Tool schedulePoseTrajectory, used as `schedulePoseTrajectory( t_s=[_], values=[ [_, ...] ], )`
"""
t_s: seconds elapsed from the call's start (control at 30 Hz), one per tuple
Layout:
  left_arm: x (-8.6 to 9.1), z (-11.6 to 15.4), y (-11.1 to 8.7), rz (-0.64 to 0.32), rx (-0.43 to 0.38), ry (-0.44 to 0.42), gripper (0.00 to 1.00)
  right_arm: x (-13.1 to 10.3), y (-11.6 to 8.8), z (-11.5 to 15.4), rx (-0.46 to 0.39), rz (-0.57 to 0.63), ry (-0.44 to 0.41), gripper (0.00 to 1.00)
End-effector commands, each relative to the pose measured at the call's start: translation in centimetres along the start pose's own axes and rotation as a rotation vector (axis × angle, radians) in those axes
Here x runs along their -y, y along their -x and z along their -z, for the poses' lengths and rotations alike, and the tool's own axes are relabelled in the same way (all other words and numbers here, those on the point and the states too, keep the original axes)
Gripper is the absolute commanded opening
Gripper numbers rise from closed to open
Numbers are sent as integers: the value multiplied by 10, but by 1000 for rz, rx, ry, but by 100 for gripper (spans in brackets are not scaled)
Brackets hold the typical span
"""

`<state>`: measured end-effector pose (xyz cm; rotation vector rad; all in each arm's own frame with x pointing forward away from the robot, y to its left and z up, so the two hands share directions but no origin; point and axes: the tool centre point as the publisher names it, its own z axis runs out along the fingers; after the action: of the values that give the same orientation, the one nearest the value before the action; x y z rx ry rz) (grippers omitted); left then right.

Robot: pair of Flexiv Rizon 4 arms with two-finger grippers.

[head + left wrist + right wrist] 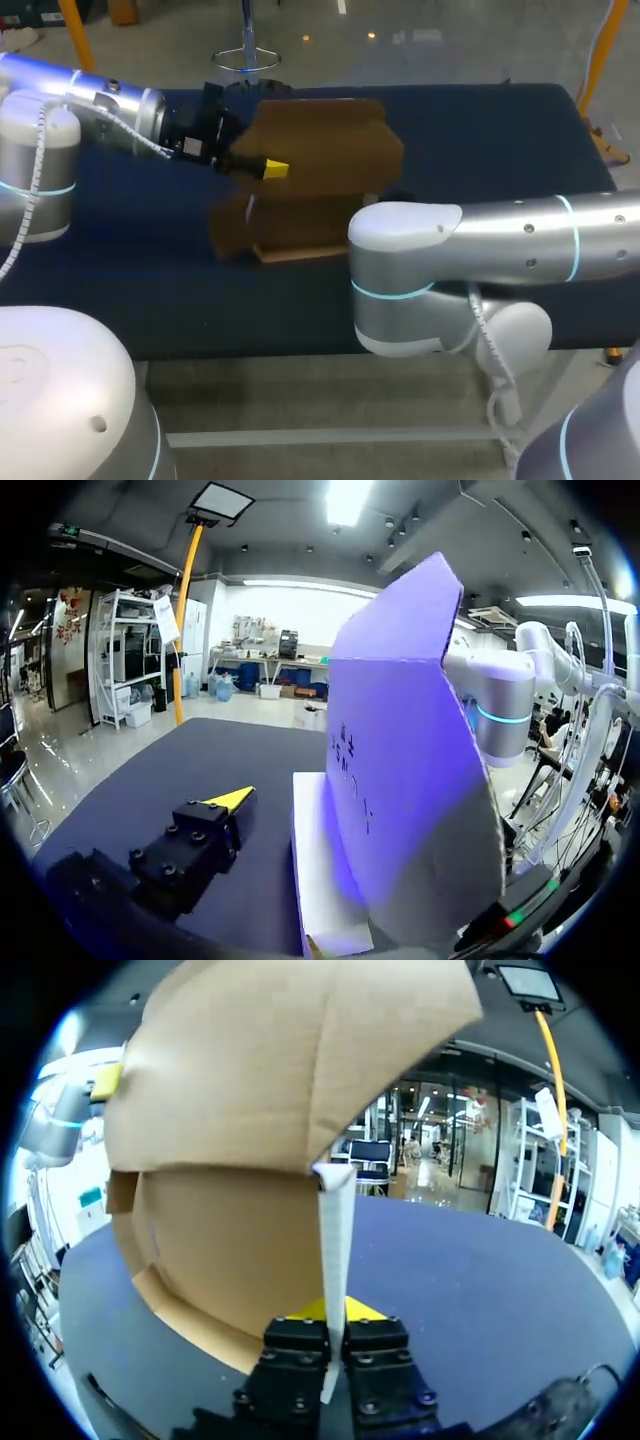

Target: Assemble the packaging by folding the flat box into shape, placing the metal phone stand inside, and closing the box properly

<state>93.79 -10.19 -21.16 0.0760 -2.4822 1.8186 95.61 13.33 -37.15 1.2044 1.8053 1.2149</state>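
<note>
A brown cardboard box (320,170) stands partly folded in the middle of the dark table, its top flaps raised. My left gripper (272,168) comes in from the left at the box's upper left side. In the left wrist view the left gripper (340,810) is open, one fingertip (232,798) showing and the other hidden behind the box panel (410,780) that stands between the fingers. My right gripper (335,1325) is shut on a thin upright flap (335,1240) of the box (250,1080). My right arm (420,260) hides that gripper in the head view. No phone stand is in view.
The dark blue table (480,140) has bare cloth to the right of and behind the box. My right arm's wrist lies low over the table's front edge, just in front of the box.
</note>
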Motion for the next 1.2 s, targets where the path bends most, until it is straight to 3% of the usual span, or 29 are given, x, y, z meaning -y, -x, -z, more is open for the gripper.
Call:
schedulePoseTrajectory(
  t_s=[0.03, 0.37, 0.67, 1.03, 1.13, 1.2],
  values=[
    [7, 11, -19, -14, 87, 27, 100, -3, 11, 2, -110, 1, -8, 0],
    [17, 37, -36, -87, 144, 64, 100, -7, 16, 4, -229, -7, -13, 0],
    [23, 65, -52, -167, 185, 170, 100, -14, 20, 7, -328, 13, 8, 0],
    [15, 94, -67, -186, 210, 243, 100, -15, 19, 5, -409, 19, -23, 0],
    [11, 98, -70, -185, 199, 278, 100, -14, 19, 5, -431, 9, -42, 0],
    [9, 101, -73, -190, 146, 315, 100, -15, 21, 5, -447, 3, -56, 0]
  ],
)
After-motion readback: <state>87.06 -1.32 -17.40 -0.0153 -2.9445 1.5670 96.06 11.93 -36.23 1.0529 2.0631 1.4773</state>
